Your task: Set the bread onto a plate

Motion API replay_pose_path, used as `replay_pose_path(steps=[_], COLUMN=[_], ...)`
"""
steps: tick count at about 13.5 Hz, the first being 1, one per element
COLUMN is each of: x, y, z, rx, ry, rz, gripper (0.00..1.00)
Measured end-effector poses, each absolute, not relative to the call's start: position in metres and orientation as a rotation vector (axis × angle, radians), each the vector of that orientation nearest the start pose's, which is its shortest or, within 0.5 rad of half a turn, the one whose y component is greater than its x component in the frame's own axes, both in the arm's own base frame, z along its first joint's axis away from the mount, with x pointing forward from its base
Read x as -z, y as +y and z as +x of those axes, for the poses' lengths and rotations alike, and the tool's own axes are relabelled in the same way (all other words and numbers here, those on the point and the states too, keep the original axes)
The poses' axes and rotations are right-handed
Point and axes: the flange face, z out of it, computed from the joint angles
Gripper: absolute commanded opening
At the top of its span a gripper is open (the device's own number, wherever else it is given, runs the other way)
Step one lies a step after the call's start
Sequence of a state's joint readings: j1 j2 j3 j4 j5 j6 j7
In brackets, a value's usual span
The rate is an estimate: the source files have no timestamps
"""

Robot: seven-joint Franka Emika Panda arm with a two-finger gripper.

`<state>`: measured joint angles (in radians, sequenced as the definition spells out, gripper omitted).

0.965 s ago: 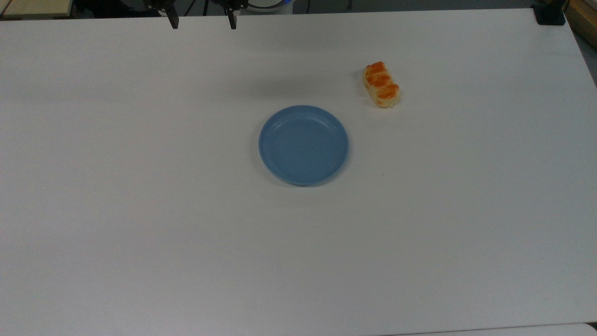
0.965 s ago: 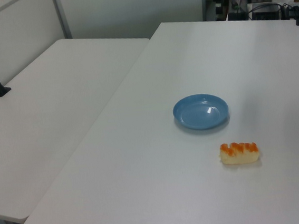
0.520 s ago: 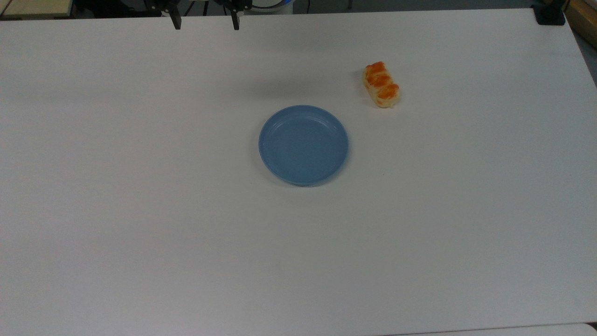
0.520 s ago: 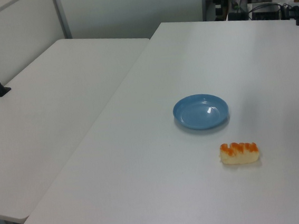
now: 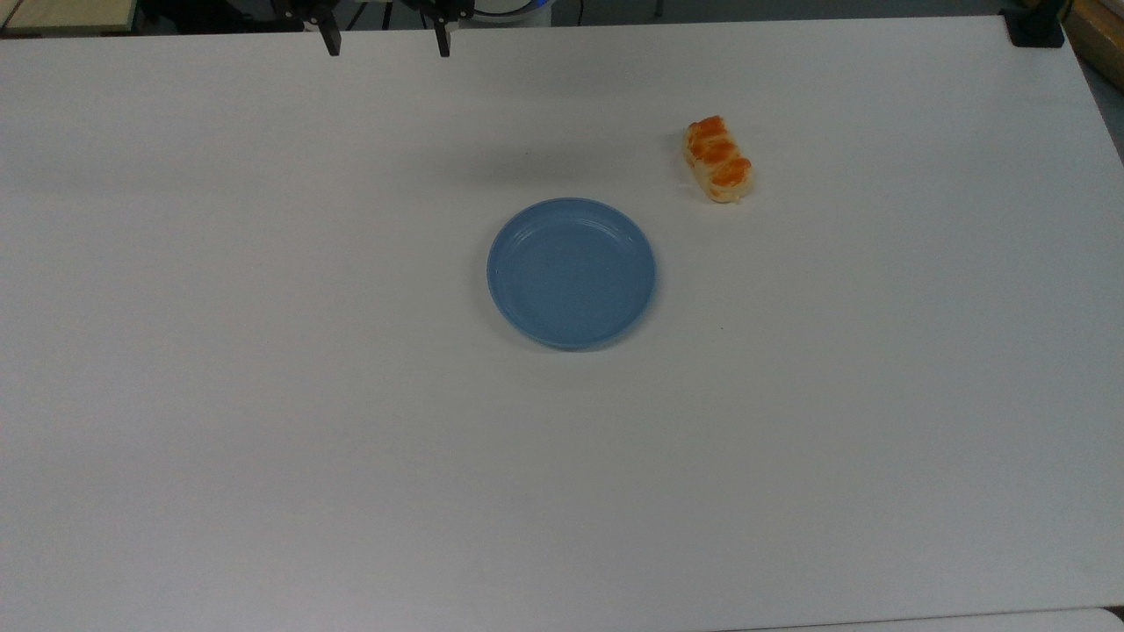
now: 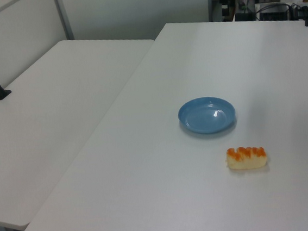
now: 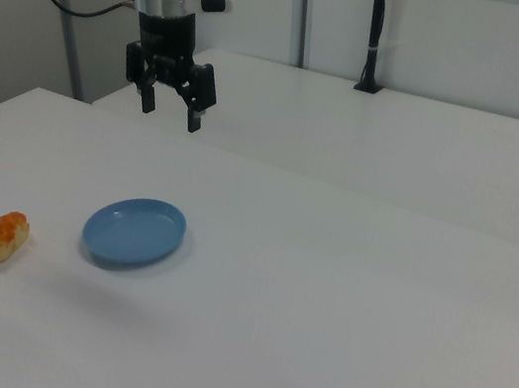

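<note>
1. Bread [image 5: 717,159] lies on the white table [image 5: 263,395], at about 2 o'clock from the plate [image 5: 572,273] in the top view, apart from it.
2. Gripper [image 7: 170,100] hangs high above the table, fingers spread wide, holding nothing.

Gripper [image 7: 170,110] jaws apart above the table [image 7: 341,299], plate [image 7: 133,231] near bread [image 7: 1,237]

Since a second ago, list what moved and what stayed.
The gripper stayed still, fingers open and empty. Nothing was grasped or released. The bread and plate stayed put, apart from each other on the table.
</note>
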<state>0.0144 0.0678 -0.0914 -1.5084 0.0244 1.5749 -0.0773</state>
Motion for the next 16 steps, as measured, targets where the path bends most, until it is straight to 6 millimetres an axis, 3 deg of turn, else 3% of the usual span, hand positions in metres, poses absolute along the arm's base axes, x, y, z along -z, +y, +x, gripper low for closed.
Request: replay_pose_path(steps=[9, 12, 16], x=[-0.612, -0.599, -0.572], y=[-0.032, -0.006, 0.044], z=[0.576, 0.576, 0.571], rx=[-0.013, -0.053, -0.146], ry=[-0.039, -0.111, -0.247], rz=[-3.122, -3.117, -3.104], gripper=[1.0, 1.0, 1.0])
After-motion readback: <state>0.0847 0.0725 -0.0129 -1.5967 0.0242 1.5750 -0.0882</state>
